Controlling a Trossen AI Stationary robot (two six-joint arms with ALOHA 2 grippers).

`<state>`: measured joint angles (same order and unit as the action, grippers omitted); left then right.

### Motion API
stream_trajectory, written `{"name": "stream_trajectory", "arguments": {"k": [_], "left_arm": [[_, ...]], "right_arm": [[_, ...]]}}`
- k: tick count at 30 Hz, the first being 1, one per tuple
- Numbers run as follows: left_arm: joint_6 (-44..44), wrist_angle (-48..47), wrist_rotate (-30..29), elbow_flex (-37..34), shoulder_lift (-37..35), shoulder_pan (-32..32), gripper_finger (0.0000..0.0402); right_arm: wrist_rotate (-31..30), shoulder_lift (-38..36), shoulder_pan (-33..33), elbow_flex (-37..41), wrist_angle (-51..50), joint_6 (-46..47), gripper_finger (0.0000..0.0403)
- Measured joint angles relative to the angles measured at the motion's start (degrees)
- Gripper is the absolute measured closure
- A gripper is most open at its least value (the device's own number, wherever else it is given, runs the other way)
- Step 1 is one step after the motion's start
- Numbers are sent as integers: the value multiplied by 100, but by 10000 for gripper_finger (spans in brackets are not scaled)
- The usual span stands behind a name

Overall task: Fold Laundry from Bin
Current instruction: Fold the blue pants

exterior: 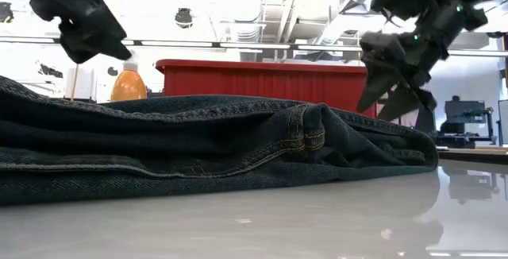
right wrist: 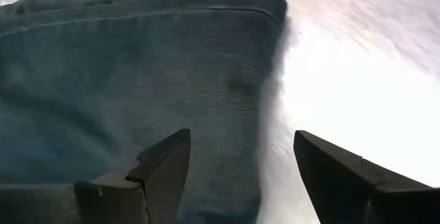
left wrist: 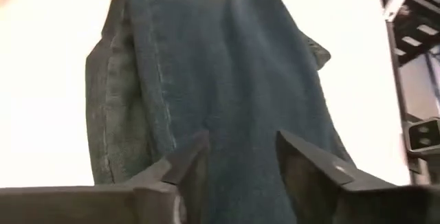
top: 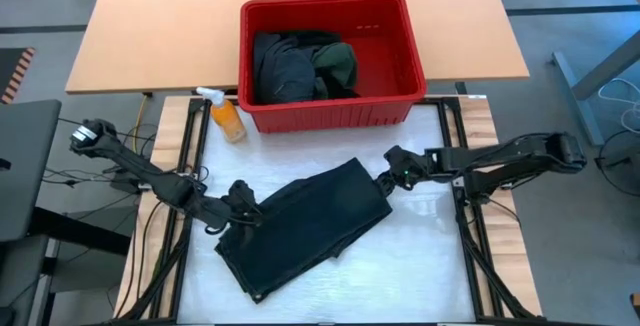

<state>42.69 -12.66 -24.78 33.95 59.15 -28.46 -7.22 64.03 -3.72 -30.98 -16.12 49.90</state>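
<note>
Fingers: left gripper (left wrist: 237, 165) spread, right gripper (right wrist: 240, 165) spread, both empty above folded dark blue denim garment (top: 305, 226) on white table (top: 420, 266); remaining dark laundry (top: 300, 66) inside red slotted plastic bin (top: 400, 111).

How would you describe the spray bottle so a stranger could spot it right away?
Start at the red bin at the table's far side. Just outside its front left corner lies the spray bottle, small and orange with a white nozzle, the only bright thing near the dark jeans.
</note>
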Motion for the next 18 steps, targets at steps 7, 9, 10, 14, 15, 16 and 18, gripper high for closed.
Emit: {"name": "stream_trajectory", "arguments": {"k": [7, 9, 10, 14, 15, 16, 18], "left_arm": [[-9, 522, 161, 0, 403, 364, 188], [-150, 713, 187, 0, 532, 496, 187], [-197, 785, 210, 0, 593, 574, 188], [-264, 990, 497, 0, 797, 891, 189], [-266, 1042, 582, 0, 850, 964, 189], [-278, 1108, 679, 0, 884, 1029, 189], [-361, 1229, 849, 0, 950, 1125, 189]], "right_arm": [[-53, 3, -53, 567, 889, 17, 114], [-143, 84, -51, 730, 1158, 25, 114], [-151, 133, -51, 813, 1369, 23, 114], [-152, 581, -45, 995, 2236, -34, 114], [-153, 742, -42, 995, 2386, -61, 114], [-152, 908, -42, 997, 2535, -70, 114], [-122, 1260, -33, 997, 2811, -137, 115]]}}
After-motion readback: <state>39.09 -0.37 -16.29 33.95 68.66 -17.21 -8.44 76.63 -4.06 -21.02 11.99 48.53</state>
